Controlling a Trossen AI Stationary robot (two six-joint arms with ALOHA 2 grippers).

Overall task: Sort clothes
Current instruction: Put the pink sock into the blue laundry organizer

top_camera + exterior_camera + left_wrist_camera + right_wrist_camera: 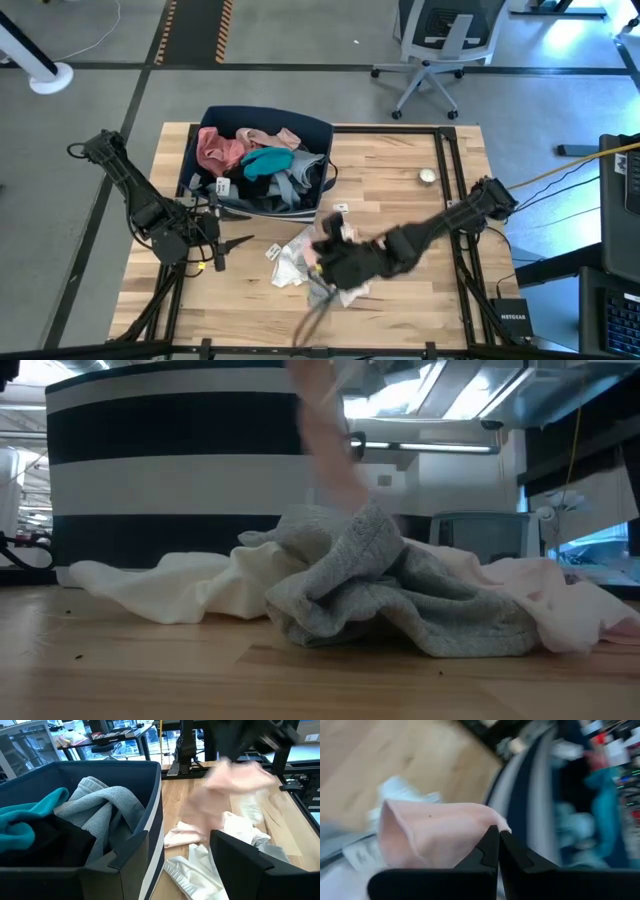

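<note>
The navy bin with white stripes stands at the table's far left and holds pink, teal, grey and black pieces. A loose pile lies on the table in front of it: white pieces, a grey piece and a pale pink one. My right gripper is over this pile, shut on a pale pink piece. My left gripper is open and empty beside the bin's near left corner. My right gripper pinches the pale pink piece by an edge or fold between its two fingertips. The piece is raised above the pile and shows blurred in the low view. I cannot tell whether its lower end still touches the pile.
A small round object lies on the table at the far right. Small white tags lie near the bin's right corner. Bare wood lies to the right of the pile. An office chair stands beyond the far edge.
</note>
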